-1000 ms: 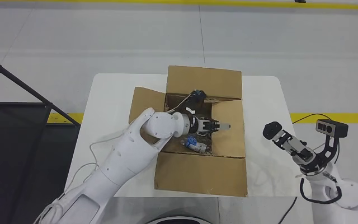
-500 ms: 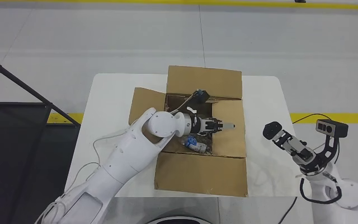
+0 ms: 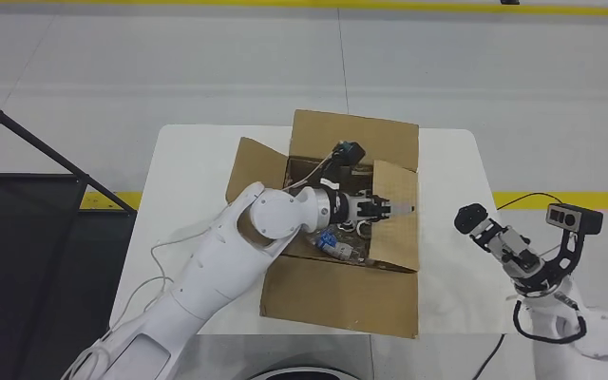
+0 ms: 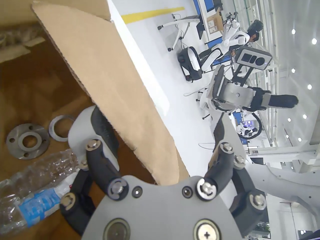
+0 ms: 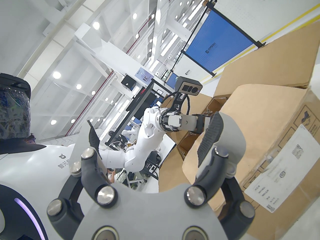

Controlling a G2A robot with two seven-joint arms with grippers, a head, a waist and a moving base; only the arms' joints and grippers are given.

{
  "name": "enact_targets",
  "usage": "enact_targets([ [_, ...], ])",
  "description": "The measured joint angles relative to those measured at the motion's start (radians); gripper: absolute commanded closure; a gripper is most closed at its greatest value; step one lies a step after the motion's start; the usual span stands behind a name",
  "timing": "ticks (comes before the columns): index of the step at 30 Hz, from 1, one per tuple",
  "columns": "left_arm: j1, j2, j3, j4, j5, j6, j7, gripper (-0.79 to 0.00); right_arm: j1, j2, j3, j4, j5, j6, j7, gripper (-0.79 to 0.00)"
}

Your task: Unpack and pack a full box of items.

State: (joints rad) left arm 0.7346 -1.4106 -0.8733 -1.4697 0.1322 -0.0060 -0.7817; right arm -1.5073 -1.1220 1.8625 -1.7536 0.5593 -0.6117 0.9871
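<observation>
1. Table (image 3: 190, 171): white top that carries the box, which sits at its middle.
2. Box (image 3: 342, 294): open brown cardboard carton. Its near flap is folded out flat toward the robot and its far flap stands up.
3. Side flap (image 3: 391, 214): the box flap on the robot's right, raised to a steep tilt over the box opening. The left wrist view shows its corrugated edge (image 4: 112, 76), and the right wrist view shows its outer face (image 5: 262, 116).
4. Left gripper (image 3: 394, 207): reaches across the box opening to the side flap. Its fingers are spread wide and straddle the flap (image 4: 152, 131). 1 finger (image 4: 82, 123) lies inside the box with its pad against the flap's inner face, and the other sits on the outer side. Whether the outer finger touches the flap cannot be told.
5. Right gripper (image 3: 467, 219): held outside the box, near its right wall but apart from it. The fingers are spread wide with nothing between them (image 5: 152, 131), and they point toward the side flap.
6. Bottle (image 3: 334, 244): crumpled clear plastic with a blue label, lying on its side on the box floor (image 4: 32, 183), below the left gripper's inner finger.
7. Flange (image 4: 27, 141): flat metal disc with bolt holes, lying on the box floor just beside the bottle.
8. Ring (image 4: 60, 127): plain metal ring on the box floor, between the flange and the inner finger.
</observation>
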Motion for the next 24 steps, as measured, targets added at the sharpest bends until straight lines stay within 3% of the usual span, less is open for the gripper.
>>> enact_targets([
  [10,-0.064,-0.039,0.074,0.022,-0.024,-0.003,0.097,-0.785,-0.1,0.005,0.151,0.037,0.071,-0.049,-0.059,-0.785],
  [24,-0.199,-0.144,0.251,0.238,-0.077,-0.096,0.195,-0.785,-0.22,0.0,0.263,0.11,0.174,-0.109,-0.071,-0.785],
])
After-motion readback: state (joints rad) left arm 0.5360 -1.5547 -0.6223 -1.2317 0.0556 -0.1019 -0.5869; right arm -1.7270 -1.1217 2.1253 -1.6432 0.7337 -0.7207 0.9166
